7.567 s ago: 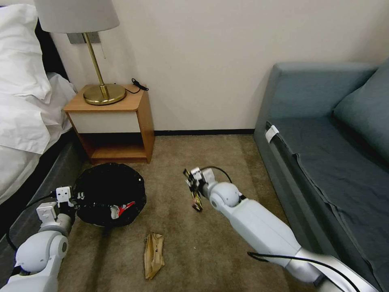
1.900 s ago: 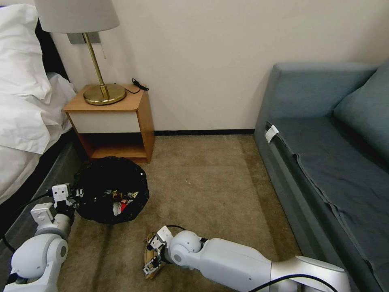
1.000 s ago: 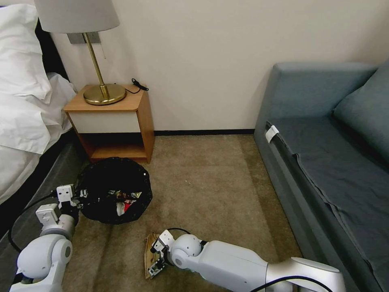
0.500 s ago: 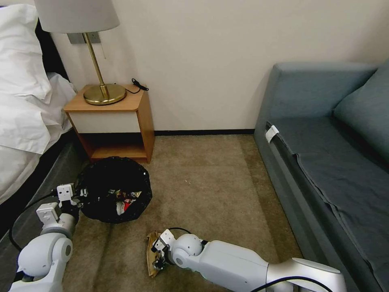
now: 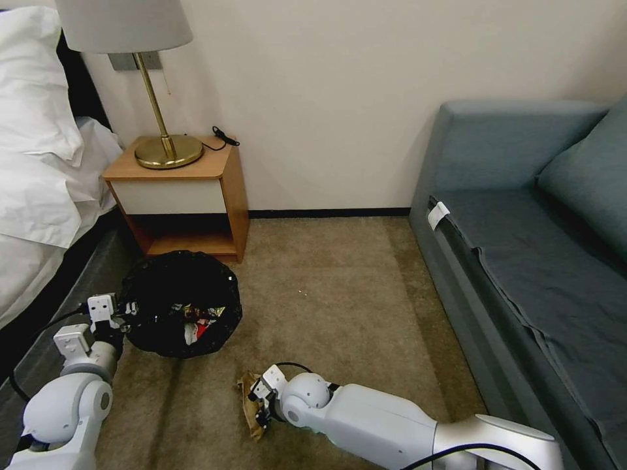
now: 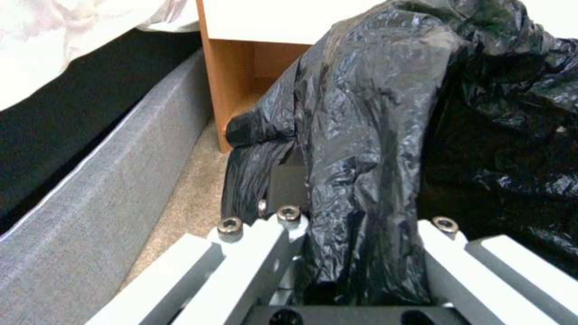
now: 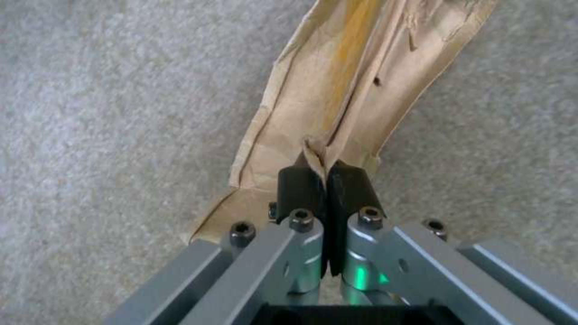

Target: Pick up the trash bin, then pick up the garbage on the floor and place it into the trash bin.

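Your right gripper (image 7: 325, 180), arm low over the carpet (image 5: 353, 307), pinches the paper bag (image 7: 349, 90); your left gripper (image 6: 355, 253) clamps the trash bin (image 5: 179, 303) rim beside the nightstand (image 5: 179, 196).

left arm: bent low at the robot's left side, white elbow joint down near the floor, forearm angled up and forward
left gripper (image 5: 121, 312): wrist blocks sit on top, fingers (image 6: 256, 253) are spread around a thick fold of the trash bin (image 5: 179, 303) liner, clamped on the rim
right arm: stretched way out low across the front, reaching in toward the middle, forearm almost flat along the floor
right wrist: round white joint with a black cable looping over it
right gripper (image 7: 326, 180): pointing down at the floor, black pads (image 7: 295, 187) pinched tight together on a ridge of the brown paper bag (image 7: 343, 85)
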Motion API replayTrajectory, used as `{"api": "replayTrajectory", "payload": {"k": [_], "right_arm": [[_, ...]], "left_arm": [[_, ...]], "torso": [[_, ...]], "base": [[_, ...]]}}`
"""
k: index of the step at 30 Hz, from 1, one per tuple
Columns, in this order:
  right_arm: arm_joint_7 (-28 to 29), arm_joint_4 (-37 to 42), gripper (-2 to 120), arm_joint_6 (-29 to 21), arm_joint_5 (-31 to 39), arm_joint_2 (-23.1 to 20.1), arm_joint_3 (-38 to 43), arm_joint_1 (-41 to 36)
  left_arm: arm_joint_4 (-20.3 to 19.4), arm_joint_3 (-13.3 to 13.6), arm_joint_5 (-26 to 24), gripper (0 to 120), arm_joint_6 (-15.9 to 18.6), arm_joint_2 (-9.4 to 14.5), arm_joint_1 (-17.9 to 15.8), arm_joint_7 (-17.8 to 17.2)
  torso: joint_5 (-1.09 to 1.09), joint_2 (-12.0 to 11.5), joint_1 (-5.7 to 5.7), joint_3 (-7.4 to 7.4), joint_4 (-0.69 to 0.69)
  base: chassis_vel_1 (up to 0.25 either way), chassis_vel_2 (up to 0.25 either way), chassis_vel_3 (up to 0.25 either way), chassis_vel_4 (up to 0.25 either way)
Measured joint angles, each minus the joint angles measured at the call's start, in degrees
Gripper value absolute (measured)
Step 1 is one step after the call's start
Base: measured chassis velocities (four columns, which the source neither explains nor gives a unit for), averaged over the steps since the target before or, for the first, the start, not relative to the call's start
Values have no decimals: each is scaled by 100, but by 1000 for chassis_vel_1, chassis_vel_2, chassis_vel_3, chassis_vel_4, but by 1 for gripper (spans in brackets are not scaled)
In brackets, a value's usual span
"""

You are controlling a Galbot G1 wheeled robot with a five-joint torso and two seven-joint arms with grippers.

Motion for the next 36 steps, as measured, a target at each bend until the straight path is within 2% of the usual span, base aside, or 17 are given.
{"api": "replayTrajectory", "payload": {"k": [21, 36], "right_arm": [[-154, -439, 0, 93, -485, -139, 634, -41], [-690, -1549, 0, 407, -1560, -130, 1424, 477]], "left_arm": [[-54, -77, -52, 4, -7, 72, 53, 41], [64, 3, -87, 4, 8, 184, -64, 54]], "torso": [[1, 0, 0, 0, 0], [-1, 0, 0, 0, 0]], "base": [[0, 0, 0, 0], [0, 0, 0, 0]]}}
